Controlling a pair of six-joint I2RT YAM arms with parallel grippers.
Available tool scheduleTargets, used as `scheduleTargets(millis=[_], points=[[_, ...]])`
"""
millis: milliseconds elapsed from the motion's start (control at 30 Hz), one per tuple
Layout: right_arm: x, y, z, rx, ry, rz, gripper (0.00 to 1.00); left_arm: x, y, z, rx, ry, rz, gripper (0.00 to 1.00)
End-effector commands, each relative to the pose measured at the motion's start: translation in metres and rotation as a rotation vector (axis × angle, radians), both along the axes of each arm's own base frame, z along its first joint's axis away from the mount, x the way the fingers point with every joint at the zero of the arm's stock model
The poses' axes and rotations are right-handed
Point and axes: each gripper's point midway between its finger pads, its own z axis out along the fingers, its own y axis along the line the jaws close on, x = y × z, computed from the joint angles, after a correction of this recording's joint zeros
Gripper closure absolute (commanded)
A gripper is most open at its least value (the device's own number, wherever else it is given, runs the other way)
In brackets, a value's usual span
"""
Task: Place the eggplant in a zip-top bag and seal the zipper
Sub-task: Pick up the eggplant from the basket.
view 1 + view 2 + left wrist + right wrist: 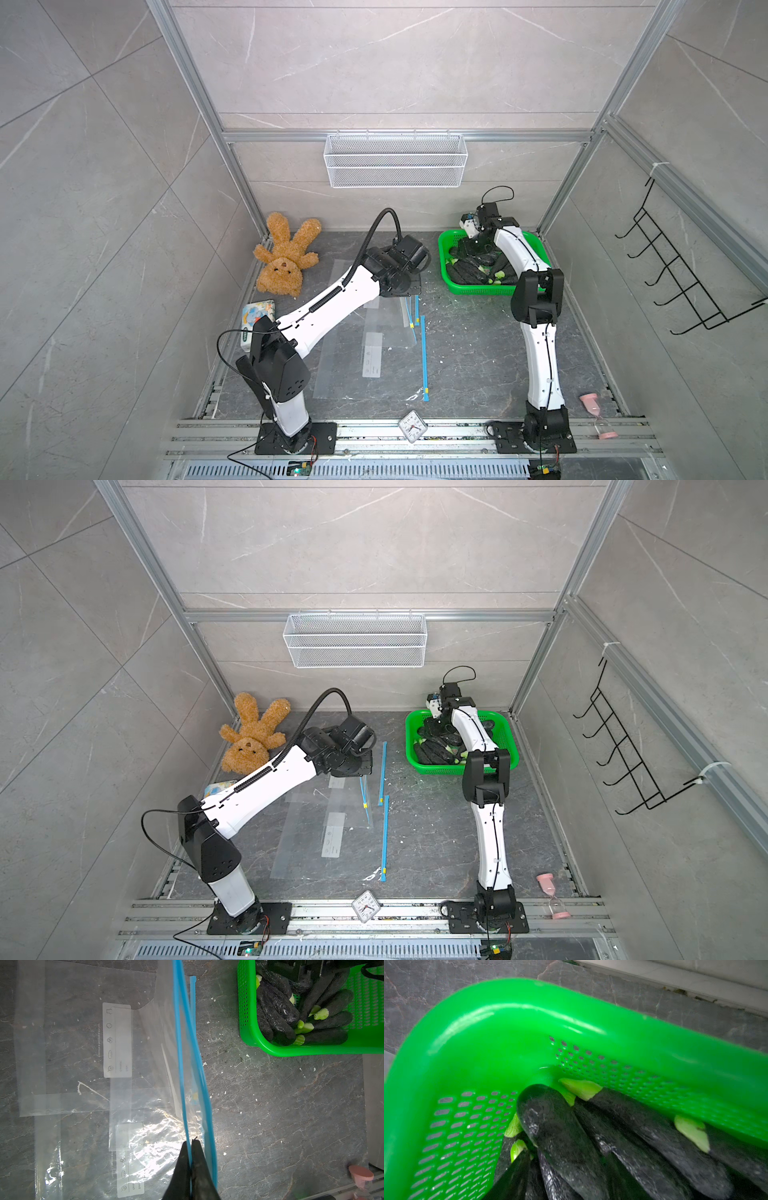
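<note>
Eggplants (pixel 560 1136) lie heaped in green basket (pixel 488 1043), none bagged yet; right gripper (pixel 471 249) sits down among them, grasp cannot be told; left gripper (pixel 190 1167) is clenched on one blue-zippered lip of zip-top bag (pixel 149 1109), raised off the table (pixel 270 1105), presumably to keep the mouth open for loading.

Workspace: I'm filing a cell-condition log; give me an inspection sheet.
Surface: dark stone table, white flecks scattered.
Job's things: zip-top bags lying flat; eggplants piled in green basket.
Clutter: teddy bear, tissue pack, clock, pink sand timer.
Grippers: left gripper shut on the lifted bag's blue zipper edge; right gripper low over eggplants, state unclear.
Cables: black cable loops free beside left arm.
Surroundings: wire basket, hook rack, aluminium frame.
</note>
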Motion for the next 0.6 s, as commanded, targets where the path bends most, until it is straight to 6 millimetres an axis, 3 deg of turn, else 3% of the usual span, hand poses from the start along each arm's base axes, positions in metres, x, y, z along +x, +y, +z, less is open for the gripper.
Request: scheduleTargets(millis=[0, 400, 500, 567], points=[[-0.01, 0.007, -0.009, 0.004, 0.051, 0.045, 0.39, 0.005, -0.005, 0.013, -0.056, -0.018, 0.009, 1.0], [-0.03, 0.007, -0.034, -0.061, 0.111, 0.061, 0.42, 0.004, -0.003, 0.014, -0.057, -0.019, 0.011, 1.0], [-0.029, 0.007, -0.031, -0.06, 0.091, 0.041, 0.49, 0.003, -0.004, 0.015, -0.064, -0.013, 0.006, 1.0], [-0.027, 0.008, -0.023, -0.051, 0.064, 0.027, 0.58, 0.002, -0.003, 0.015, -0.064, -0.012, 0.008, 1.0]])
